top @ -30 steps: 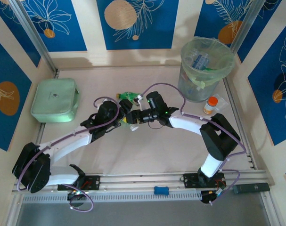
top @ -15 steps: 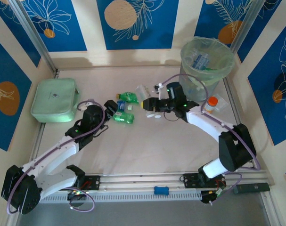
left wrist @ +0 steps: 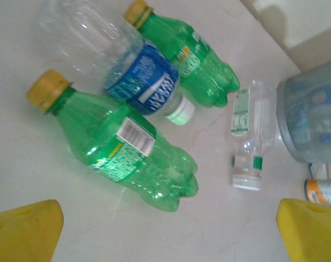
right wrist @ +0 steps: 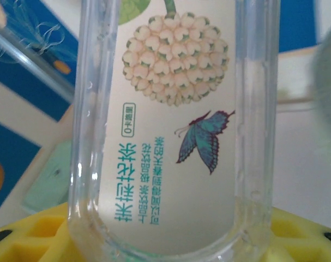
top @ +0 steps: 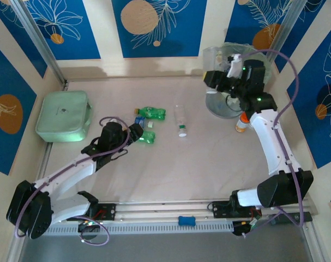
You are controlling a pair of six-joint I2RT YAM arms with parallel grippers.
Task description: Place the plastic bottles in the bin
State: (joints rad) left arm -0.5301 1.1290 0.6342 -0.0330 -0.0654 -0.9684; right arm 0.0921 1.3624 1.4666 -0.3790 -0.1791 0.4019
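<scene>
**A:** What is the right hand (top: 215,77) doing?

**B:** It is raised at the far right and clenched on a clear flower-label bottle (right wrist: 170,125). The label has a white flower cluster and a teal butterfly. In the wrist view its yellow pads (right wrist: 29,237) press on the bottle from both sides. From above, hand and bottle overlap the left rim of the bin (top: 262,61). I cannot tell how high above it they are.

**A:** And the left hand (top: 133,132)?

**B:** It is released, with the jaws spread wide, low over the surface (top: 170,169). It grips nothing. Just ahead of it lie three bottles in a cluster.

**A:** Which three?

**B:** The near green bottle (left wrist: 127,147) has a yellow cap and lies on its side. The blue-label bottle (left wrist: 138,76) lies beside it. The far green bottle (left wrist: 192,60) lies behind that one and touches it.

**A:** Anything else loose?

**B:** A clear white-capped bottle (top: 180,120) lies alone on its side between the cluster and the bin. An orange-capped bottle (top: 242,123) stands just beside the bin's base. A mint-green box (top: 63,115) sits at the far left, well apart from the rest.

**A:** What is in the bin?

**B:** A pale green liner. Through the translucent wall, blue-labelled shapes show in the left wrist view.
</scene>
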